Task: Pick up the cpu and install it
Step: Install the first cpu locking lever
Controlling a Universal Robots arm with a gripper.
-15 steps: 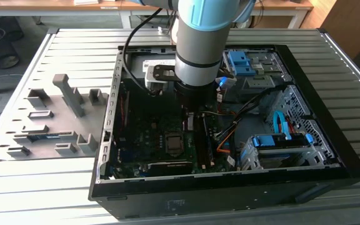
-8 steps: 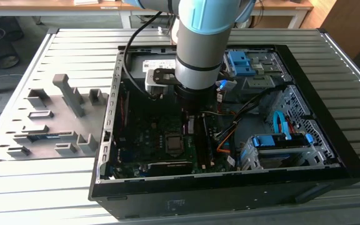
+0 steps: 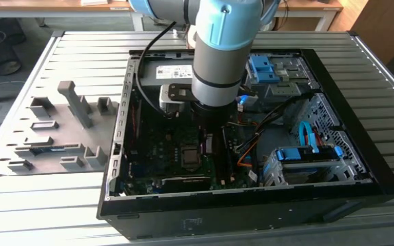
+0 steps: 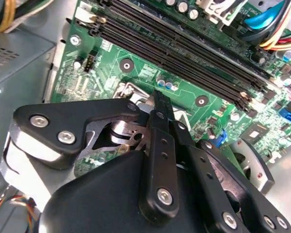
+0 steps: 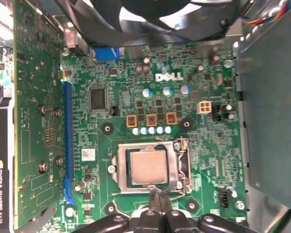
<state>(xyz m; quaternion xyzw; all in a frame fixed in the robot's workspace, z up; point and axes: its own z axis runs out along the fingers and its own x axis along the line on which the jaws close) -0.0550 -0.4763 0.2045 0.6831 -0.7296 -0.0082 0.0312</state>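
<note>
The cpu (image 5: 148, 166) lies flat in its socket frame (image 5: 183, 167) on the green motherboard (image 5: 199, 136), just ahead of my pincer (image 5: 159, 196), whose tips are pressed together holding nothing, poised at the socket's near edge.

- The cpu (image 5: 148, 166) had a pale, matt silvery metal top, faintly brushed, inside a brighter bare-metal socket frame (image 5: 117, 167).
- The motherboard (image 5: 203, 145) was glossy green, dotted with shiny metal-capped capacitors (image 5: 167, 91).
- The gripper (image 4: 157, 99) showed matt black linkage with smooth silver bolt heads (image 4: 67, 137), in the second wrist view.
- The arm (image 3: 219, 61) wore smooth silver-grey tube and glossy light-blue plastic caps.
- The case (image 3: 252, 212) was matt black outside, dull grey sheet metal inside.
- The table (image 3: 60, 205) was ribbed, pale, satin metal.
- The fixtures (image 3: 74, 105) looked matt grey plastic.
- The drive brackets (image 3: 262, 69) were smooth blue plastic.
</note>
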